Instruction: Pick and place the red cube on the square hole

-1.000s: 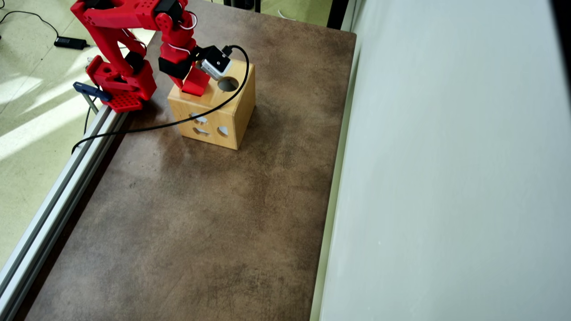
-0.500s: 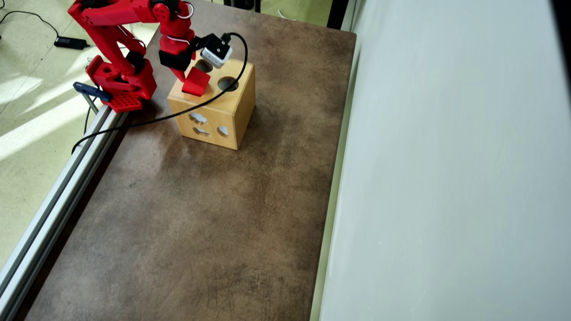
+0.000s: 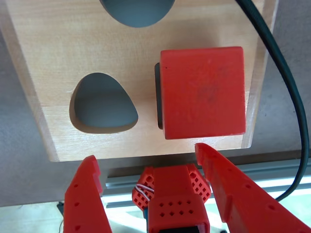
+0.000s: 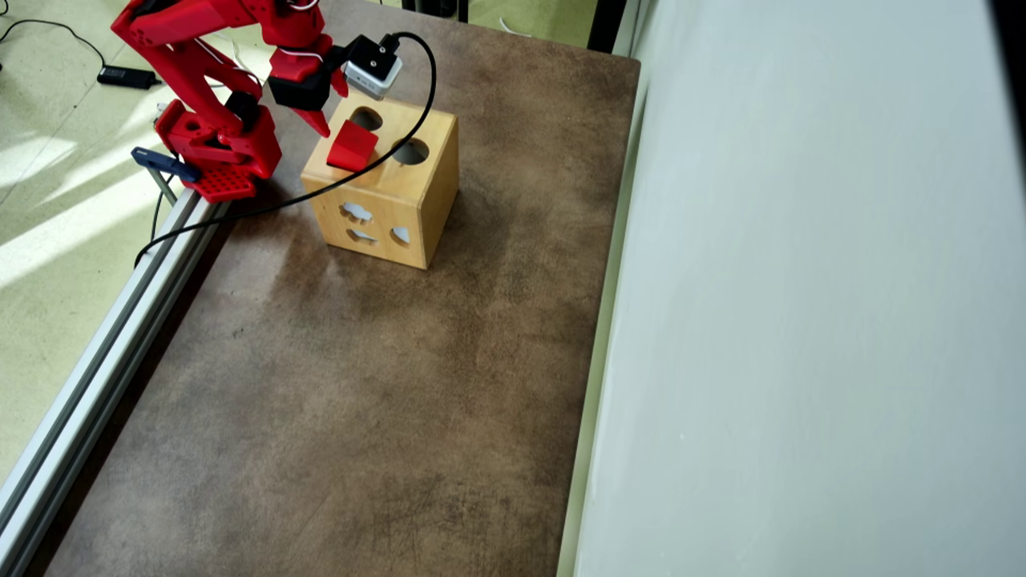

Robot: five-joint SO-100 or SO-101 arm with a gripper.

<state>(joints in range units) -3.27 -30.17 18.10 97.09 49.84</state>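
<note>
Atop the square hole (image 3: 158,97) sits the red cube (image 3: 202,92), light and rigid; fingers (image 3: 223,179) released at six o'clock; regrip flat sides.

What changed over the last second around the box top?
The pincer backed up and away from the red cube, still open. The cube rests over the square hole, not dropped through. The wooden box and its cutouts stayed put.
</note>
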